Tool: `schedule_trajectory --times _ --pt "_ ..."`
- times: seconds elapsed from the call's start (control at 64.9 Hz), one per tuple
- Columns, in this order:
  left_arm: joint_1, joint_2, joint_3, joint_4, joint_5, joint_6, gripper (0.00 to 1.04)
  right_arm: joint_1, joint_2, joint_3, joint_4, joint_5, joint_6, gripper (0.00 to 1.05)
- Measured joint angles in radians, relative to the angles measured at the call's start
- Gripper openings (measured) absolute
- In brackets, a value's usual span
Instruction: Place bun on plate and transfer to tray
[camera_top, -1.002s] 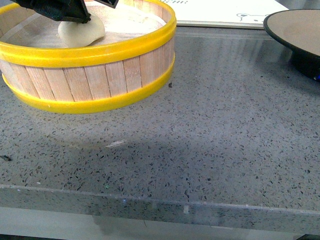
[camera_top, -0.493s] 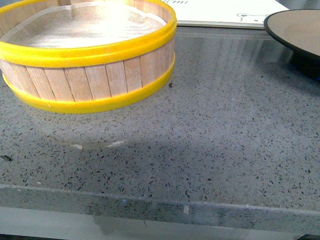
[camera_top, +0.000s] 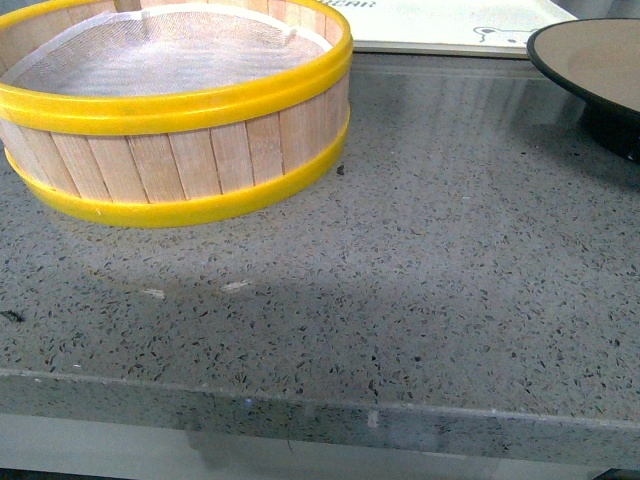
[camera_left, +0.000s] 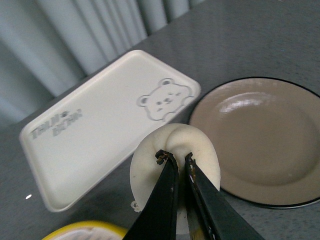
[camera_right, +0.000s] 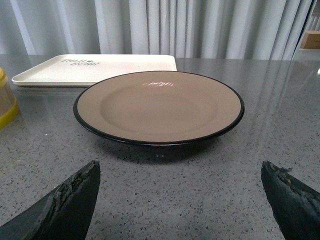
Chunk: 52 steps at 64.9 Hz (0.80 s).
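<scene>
1. The front view sits low at the near edge of the counter (camera_top: 420, 300) and faces away across it. The steamer basket (camera_top: 180, 160) fills the near left, close to the lens.
2. The left wrist view looks steeply down past the left gripper (camera_left: 181, 159) and the bun (camera_left: 200, 150), both close to the lens, onto the far right of the scene.
3. The right wrist view lies almost at counter level and faces the curtains (camera_right: 200, 25), framed by the wide-set fingertips of the right gripper (camera_right: 179, 167).
4. All three views share the plate (camera_right: 159, 107) and the tray (camera_right: 100, 67). The front view catches only their edges.
</scene>
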Motion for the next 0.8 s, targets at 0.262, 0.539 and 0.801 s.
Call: schedule_trajectory --times 0.262,0.539,0.801 --pt "-0.077 0.206 0.155 0.003 -0.005 0.008 0.04 0.000 0.000 0.000 0.000 0.000 0.000 0.96" --pt "-0.081 0.351 0.332 -0.045 0.008 0.011 0.04 0.000 0.000 0.000 0.000 0.000 0.000 0.96" --pt "-0.093 0.436 0.385 -0.054 0.049 0.011 0.04 0.000 0.000 0.000 0.000 0.000 0.000 0.96"
